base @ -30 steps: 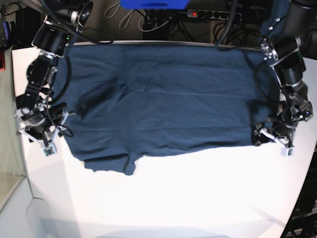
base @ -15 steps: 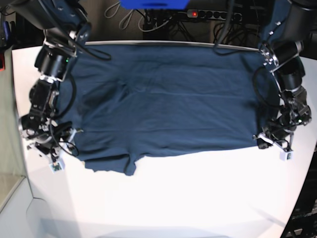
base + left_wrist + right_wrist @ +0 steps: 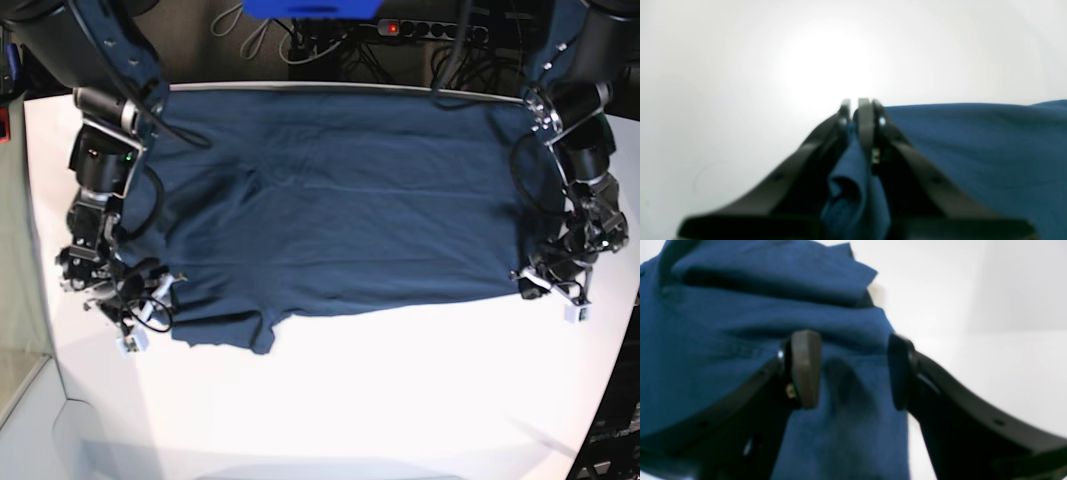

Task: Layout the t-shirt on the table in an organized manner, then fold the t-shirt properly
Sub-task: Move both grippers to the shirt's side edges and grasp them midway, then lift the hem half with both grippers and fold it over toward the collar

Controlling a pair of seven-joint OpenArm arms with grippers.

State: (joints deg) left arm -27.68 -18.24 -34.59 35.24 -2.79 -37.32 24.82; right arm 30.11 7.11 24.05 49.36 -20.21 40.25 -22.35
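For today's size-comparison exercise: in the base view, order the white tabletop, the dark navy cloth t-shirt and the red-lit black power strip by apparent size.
1. White tabletop, largest.
2. Dark navy cloth t-shirt.
3. Black power strip, smallest; it lies further back, so its true size is unsure.

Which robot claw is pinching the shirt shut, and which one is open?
The left gripper is pinching a fold of the t-shirt tight between its jaws. The right gripper has its jaws wide apart over the cloth.

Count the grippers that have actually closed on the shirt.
1. The left gripper is pinched shut on the t-shirt at its corner; the right gripper stands open over the opposite edge.
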